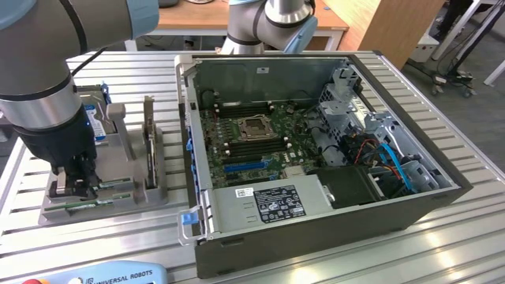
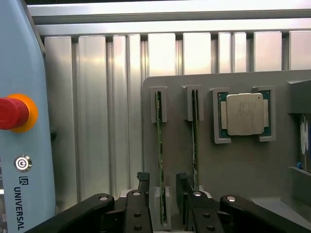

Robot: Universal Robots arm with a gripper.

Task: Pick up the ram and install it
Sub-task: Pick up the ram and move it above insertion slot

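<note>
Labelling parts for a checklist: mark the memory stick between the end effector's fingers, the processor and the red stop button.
Memory stick (image 2: 159, 145): wrist view, middle of its green edge.
Processor (image 2: 244, 114): wrist view, centre of its silver lid.
Red stop button (image 2: 12, 113): wrist view, its red cap.

On the table (image 1: 457, 248) an open computer case (image 1: 332, 236) takes the middle and the exterior view's right. Its motherboard (image 1: 252, 136) lies flat inside, with a power supply (image 1: 268, 204) at the near end. A parts holder (image 1: 130, 204) lies just beside the case, on the exterior view's left. In it the ram (image 2: 159, 141) and a second stick (image 2: 194, 136) stand on edge side by side in slots — a processor (image 2: 244, 114) sits in a recess next to them, a hard drive (image 1: 96, 121) at the far end. The pincer (image 2: 162, 178) hangs over the holder's near end, one finger either side of the ram, apart from it. A teach pendant (image 1: 94, 275) lies at the table's near edge.
</note>
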